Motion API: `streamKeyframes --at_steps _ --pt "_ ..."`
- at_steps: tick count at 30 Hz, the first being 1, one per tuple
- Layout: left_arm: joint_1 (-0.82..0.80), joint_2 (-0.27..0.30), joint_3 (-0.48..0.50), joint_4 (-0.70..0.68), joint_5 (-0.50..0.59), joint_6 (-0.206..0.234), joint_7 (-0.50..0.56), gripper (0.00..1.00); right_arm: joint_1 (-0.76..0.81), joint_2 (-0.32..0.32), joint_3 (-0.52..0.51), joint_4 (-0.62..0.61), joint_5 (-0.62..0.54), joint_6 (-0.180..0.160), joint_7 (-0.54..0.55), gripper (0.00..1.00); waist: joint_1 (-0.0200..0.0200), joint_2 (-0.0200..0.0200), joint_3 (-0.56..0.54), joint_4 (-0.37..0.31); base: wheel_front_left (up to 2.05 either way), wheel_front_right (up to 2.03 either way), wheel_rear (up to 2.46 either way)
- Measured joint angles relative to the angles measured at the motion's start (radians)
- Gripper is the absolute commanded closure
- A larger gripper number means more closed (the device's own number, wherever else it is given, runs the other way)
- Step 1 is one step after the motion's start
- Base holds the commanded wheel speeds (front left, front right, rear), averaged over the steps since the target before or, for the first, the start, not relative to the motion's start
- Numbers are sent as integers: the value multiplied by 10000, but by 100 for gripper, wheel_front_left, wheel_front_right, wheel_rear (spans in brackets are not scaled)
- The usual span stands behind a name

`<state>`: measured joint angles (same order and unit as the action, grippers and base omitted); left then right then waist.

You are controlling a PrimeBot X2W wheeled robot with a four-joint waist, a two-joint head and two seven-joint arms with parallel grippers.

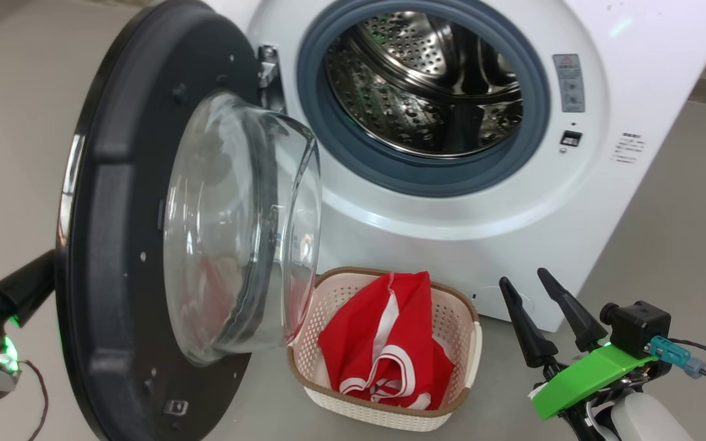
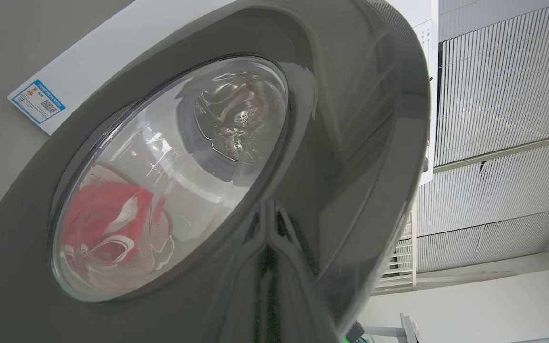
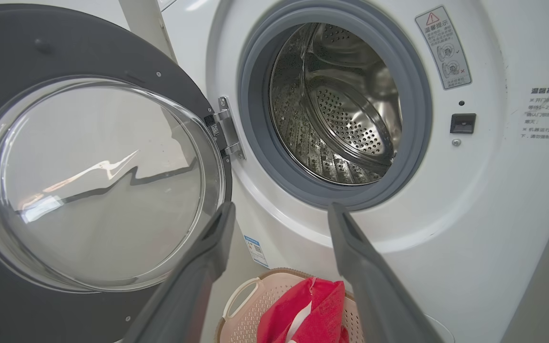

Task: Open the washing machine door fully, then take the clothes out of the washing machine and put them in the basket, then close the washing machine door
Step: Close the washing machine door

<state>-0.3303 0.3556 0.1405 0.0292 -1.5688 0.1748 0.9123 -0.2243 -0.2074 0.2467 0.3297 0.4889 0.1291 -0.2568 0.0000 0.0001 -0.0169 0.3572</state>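
Observation:
The washing machine [image 1: 573, 202] [image 3: 446, 200] stands open, its steel drum [image 1: 426, 86] [image 3: 341, 109] showing no garments. Its door [image 1: 114, 184] [image 3: 17, 47] is swung out to the left, glass bowl facing right. My left gripper [image 1: 37, 282] reaches behind the door's outer face, fingertips hidden; the left wrist view has that glossy face [image 2: 350, 143] very close. Red clothes [image 1: 383, 343] [image 3: 317, 309] with white trim lie in the basket [image 1: 460, 324] [image 3: 246, 324] on the floor below the opening. My right gripper [image 1: 523, 278] [image 3: 281, 206] hovers open and holds nothing, right of the basket.
Grey floor [image 1: 665, 233] surrounds the machine on the right. A blue label sticker [image 2: 38, 102] [image 3: 255, 247] sits on the machine's front. The door's swing takes up the space at the left. A slatted wall [image 2: 503, 95] appears past the door's edge.

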Motion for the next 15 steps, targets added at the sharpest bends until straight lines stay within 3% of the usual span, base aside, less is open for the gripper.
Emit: streamKeyframes --at_steps 15 --pt "40 -393 -65 -723 -458 510 284 100 1 -6 -21 -2 0 0 0 0 0 0 58 -1236 0 0 0"
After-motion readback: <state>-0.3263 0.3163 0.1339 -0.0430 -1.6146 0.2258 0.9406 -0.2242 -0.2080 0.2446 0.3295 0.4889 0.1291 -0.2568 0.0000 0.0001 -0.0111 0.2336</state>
